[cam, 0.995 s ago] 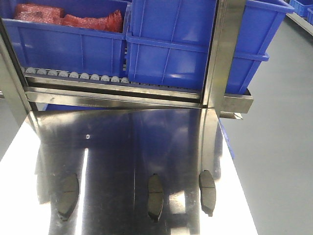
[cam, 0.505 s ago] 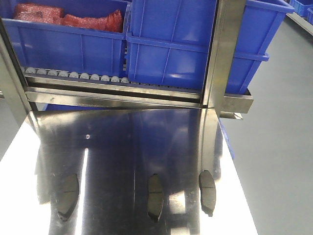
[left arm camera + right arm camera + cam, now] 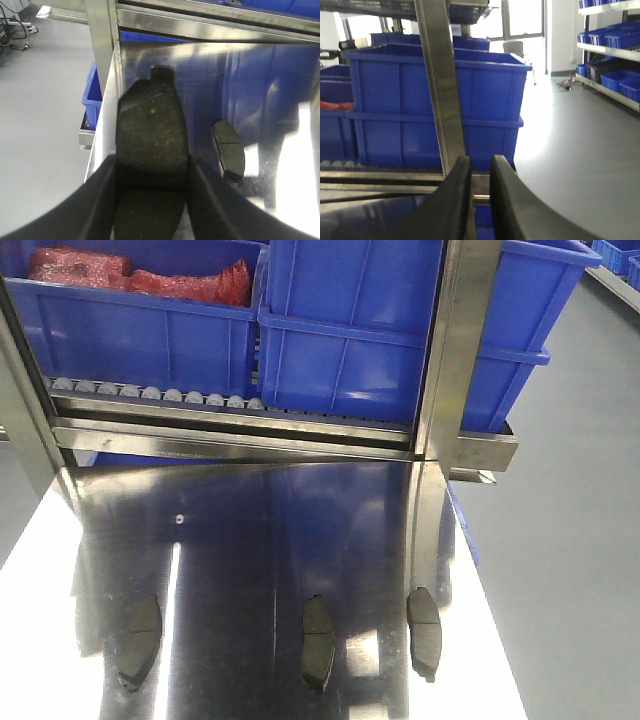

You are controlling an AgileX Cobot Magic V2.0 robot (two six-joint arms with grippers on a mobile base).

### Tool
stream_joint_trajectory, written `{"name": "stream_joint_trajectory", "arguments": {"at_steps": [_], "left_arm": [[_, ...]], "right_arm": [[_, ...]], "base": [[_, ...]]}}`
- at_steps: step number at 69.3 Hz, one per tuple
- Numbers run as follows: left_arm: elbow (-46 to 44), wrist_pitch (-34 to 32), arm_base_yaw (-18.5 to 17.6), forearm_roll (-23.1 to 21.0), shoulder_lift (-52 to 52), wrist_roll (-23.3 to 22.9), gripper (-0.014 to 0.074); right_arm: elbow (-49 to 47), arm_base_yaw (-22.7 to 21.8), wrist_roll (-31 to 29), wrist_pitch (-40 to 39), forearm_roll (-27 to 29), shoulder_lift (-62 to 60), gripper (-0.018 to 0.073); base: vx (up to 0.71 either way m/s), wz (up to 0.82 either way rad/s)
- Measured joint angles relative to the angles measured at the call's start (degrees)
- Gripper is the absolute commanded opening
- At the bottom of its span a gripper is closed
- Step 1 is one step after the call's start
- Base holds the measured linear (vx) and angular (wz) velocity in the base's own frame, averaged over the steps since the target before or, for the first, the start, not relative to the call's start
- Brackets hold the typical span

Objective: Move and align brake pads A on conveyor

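fingers (image 3: 102, 200) of my left gripper (image 3: 152, 167) are clamped on the two long sides of one brake pad (image 3: 152, 130). its speckled grey face is up and its notched end points away from me. it sits over the left edge of the steel table (image 3: 280, 90), and i cannot tell whether it touches the steel. just past it, further in on the table, a second pad (image 3: 228, 156) lies flat.

my right gripper (image 3: 480, 161) has its black fingers drawn narrow, with a slim gap between the tips and nothing in it.

the front view shows three more on the near part of the table, all lying lengthwise and well apart: a left pad (image 3: 138, 640), a middle pad (image 3: 319, 642) and a right pad (image 3: 424, 632) close to the table's right edge.

at the table's far edge stands a steel rack (image 3: 230, 435) with a row of small rollers (image 3: 150, 393). a steel upright (image 3: 455, 350) rises at the table's far right corner. beyond the table, blue bins (image 3: 350, 360) sit on the rack, the left one holding red wrapped goods (image 3: 150, 278).
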Motion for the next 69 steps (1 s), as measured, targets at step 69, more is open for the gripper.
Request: {"name": "stream_joint_trajectory", "arguments": {"at_steps": [69], "left_arm": [[0.0,0.0,0.0,0.0,0.0,0.0,-0.0006]], "right_arm": [[-28.7,6.0,-3.7,26.2,8.4,48.1,0.0578]], "base": [[0.0,0.0]]}}
